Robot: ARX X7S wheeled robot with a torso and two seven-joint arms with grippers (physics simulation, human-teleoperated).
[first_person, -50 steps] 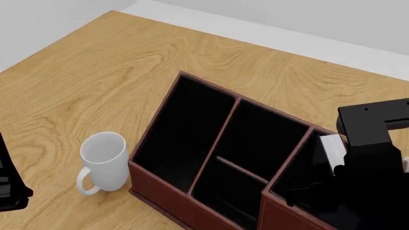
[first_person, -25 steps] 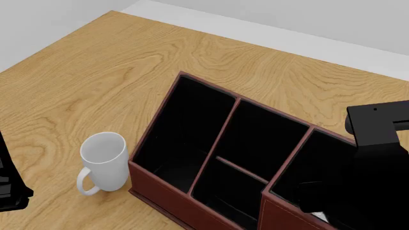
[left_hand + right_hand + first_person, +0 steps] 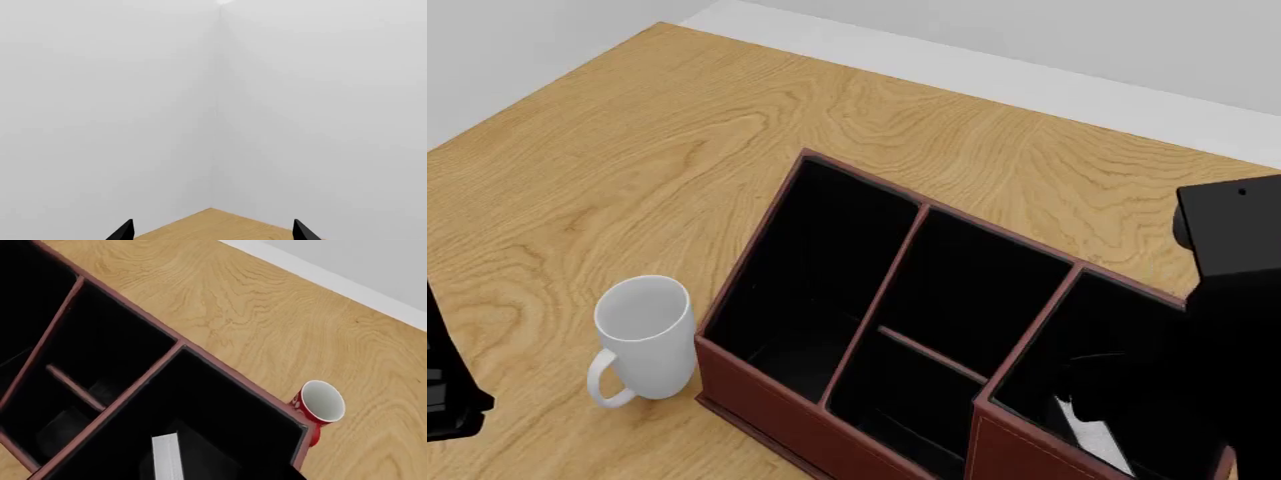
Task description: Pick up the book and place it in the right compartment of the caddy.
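Note:
The caddy (image 3: pixel 777 395) is a reddish-brown box with a black interior on the wooden table. The book (image 3: pixel 1090 432) shows its white page edges low inside the right compartment (image 3: pixel 1014 415), leaning at a tilt. In the right wrist view the book (image 3: pixel 165 456) sits deep in that compartment (image 3: pixel 230 385), apart from the camera. My right gripper (image 3: pixel 1148 400) hangs over the compartment, black against black, and its jaws look apart with nothing in them. My left gripper (image 3: pixel 211 232) is open and empty, facing a bare wall corner.
A white mug (image 3: pixel 641 337) stands to the left of the caddy. A red mug (image 3: pixel 321 403) stands just beyond the caddy's right corner. Part of my left arm (image 3: pixel 446 390) shows at the lower left edge. The table's far edge (image 3: pixel 988 70) meets a pale wall.
The book has gone from the right gripper's height down into the right compartment. The right arm has moved right and slightly up. The left arm has not moved.

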